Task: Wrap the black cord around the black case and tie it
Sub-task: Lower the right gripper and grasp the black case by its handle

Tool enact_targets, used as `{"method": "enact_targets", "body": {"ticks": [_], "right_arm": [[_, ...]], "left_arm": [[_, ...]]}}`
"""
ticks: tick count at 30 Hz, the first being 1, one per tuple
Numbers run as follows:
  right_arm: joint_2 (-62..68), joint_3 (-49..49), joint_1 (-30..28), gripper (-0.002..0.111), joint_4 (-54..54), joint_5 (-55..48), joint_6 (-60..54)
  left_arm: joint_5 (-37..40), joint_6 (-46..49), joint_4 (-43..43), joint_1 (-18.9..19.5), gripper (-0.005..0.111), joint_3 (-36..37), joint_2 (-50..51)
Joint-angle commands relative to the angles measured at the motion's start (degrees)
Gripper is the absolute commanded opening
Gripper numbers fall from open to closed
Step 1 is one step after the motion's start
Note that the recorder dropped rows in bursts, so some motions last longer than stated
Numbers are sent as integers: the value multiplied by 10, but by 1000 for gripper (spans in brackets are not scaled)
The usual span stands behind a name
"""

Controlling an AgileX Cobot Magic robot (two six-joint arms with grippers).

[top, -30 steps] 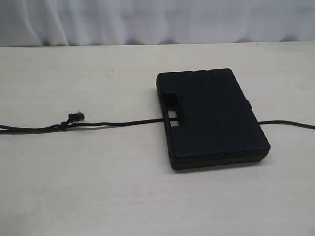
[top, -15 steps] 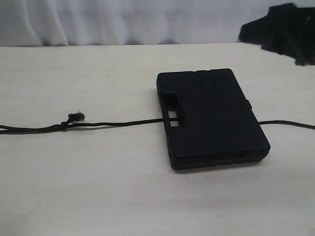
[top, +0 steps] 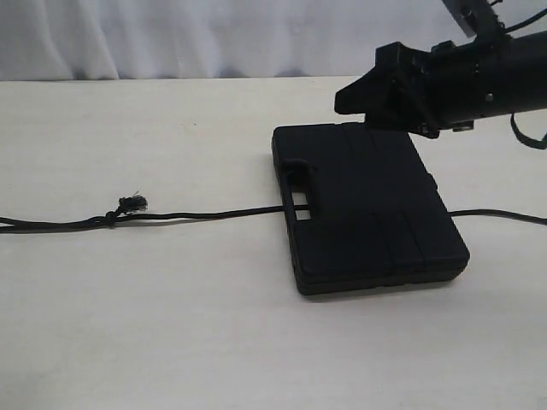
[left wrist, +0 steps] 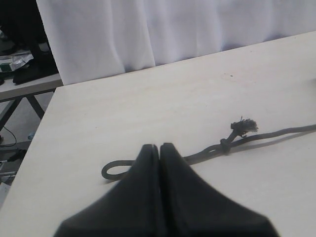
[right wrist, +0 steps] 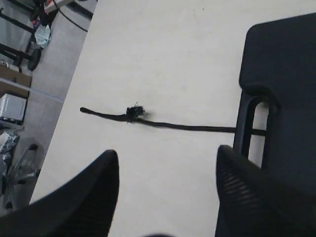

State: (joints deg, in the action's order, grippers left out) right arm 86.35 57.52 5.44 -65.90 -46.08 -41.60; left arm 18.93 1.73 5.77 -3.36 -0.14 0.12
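The black case [top: 367, 201] lies flat on the table, right of the middle, also seen in the right wrist view [right wrist: 289, 84]. The black cord [top: 205, 214] runs from the left edge through the case's handle slot [top: 297, 206] and comes out on the right side. Its knot [top: 110, 219] and frayed end [top: 132, 202] lie far to the left. My right gripper [top: 344, 103] hovers open above the case's far edge, with nothing between its fingers [right wrist: 168, 154]. My left gripper [left wrist: 159, 146] is shut and empty, high above the table. It is outside the exterior view.
The pale table [top: 214, 325] ends at a white curtain [top: 214, 38] along the back. In the wrist views its left edge [left wrist: 44, 128] drops to a floor with stands and clutter [right wrist: 19, 59].
My right arm has come in from the upper right and moved left, over the case's far edge. Case and cord lie as before.
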Motion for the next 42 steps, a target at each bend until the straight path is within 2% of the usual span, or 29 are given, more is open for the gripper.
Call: {"method": "enact_targets", "body": {"ticks": [1, 4, 6, 8, 11, 13, 15, 18, 21, 23, 28, 35, 39, 42], "right_arm": [[9, 9, 11, 56, -89, -8, -132], [11, 34, 51, 56, -61, -38, -217], [11, 57, 97, 56, 18, -7, -167], [12, 78, 152, 56, 149, 79, -44], [21, 106, 238, 56, 457, 160, 250], [39, 128, 280, 56, 659, 148, 470], [63, 151, 305, 56, 806, 98, 648], [111, 188, 335, 56, 944, 0, 764], [163, 219, 354, 56, 948, -28, 781], [212, 252, 361, 56, 920, -22, 754], [344, 364, 346, 56, 901, -110, 736], [393, 378, 316, 56, 869, -75, 730], [403, 377, 292, 56, 785, -71, 658], [407, 377, 292, 56, 783, -61, 655]], "left_arm": [[-4, 2, -4, 1, 0, 1, -1], [-4, 2, -4, 1, 0, 1, -1], [-4, 2, -4, 1, 0, 1, -1], [-4, 2, -4, 1, 0, 1, -1], [-4, 2, -4, 1, 0, 1, -1], [-4, 2, -4, 1, 0, 1, -1], [-4, 2, -4, 1, 0, 1, -1], [-3, 2, -5, 1, 0, 1, -1], [-3, 2, -5, 1, 0, 1, -1], [-3, 2, -5, 1, 0, 1, -1], [-3, 2, -5, 1, 0, 1, -1], [-3, 2, -5, 1, 0, 1, -1], [-3, 2, -5, 1, 0, 1, -1], [-3, 2, -5, 1, 0, 1, -1]]}}
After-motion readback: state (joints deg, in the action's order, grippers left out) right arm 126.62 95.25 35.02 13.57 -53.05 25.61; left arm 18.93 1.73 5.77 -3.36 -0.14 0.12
